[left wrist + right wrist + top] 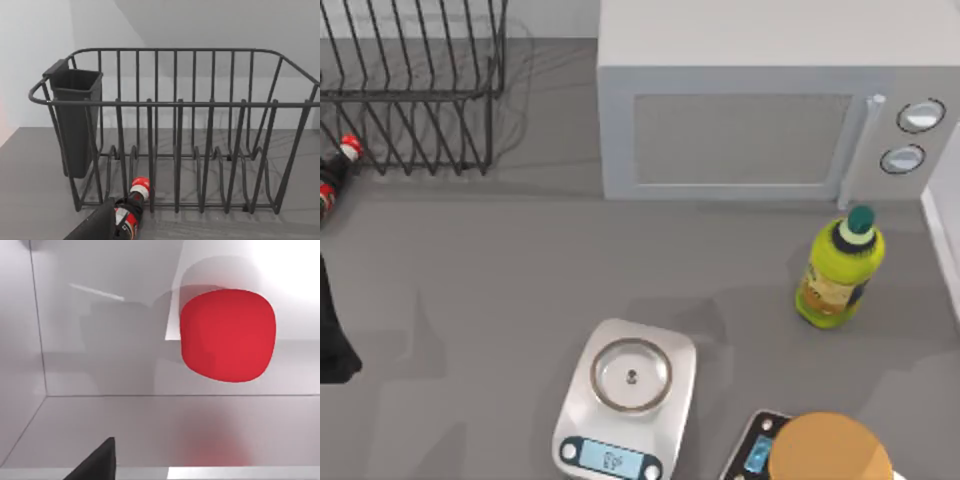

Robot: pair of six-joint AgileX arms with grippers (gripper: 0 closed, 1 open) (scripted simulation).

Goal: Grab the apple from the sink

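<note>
The apple [227, 335] is a smooth, bright red round fruit inside the sink [100, 365]. It rests close to a shiny steel wall, and a faint red reflection of it shows on the sink floor. A dark part of my right gripper [97, 462] shows at the near edge of the right wrist view, short of the apple and off to one side, not touching it. My left arm [332, 340] sits parked at the table's left edge. A dark part of my left gripper [95, 225] is beside a dark bottle.
A black wire dish rack [415, 90] with a cutlery cup [75, 120] stands at the back left, and a dark red-capped bottle [335, 175] lies in front of it. Also here: a microwave [760, 110], a yellow-green bottle [838, 268], a kitchen scale [628, 395] and a tan disc [830, 450].
</note>
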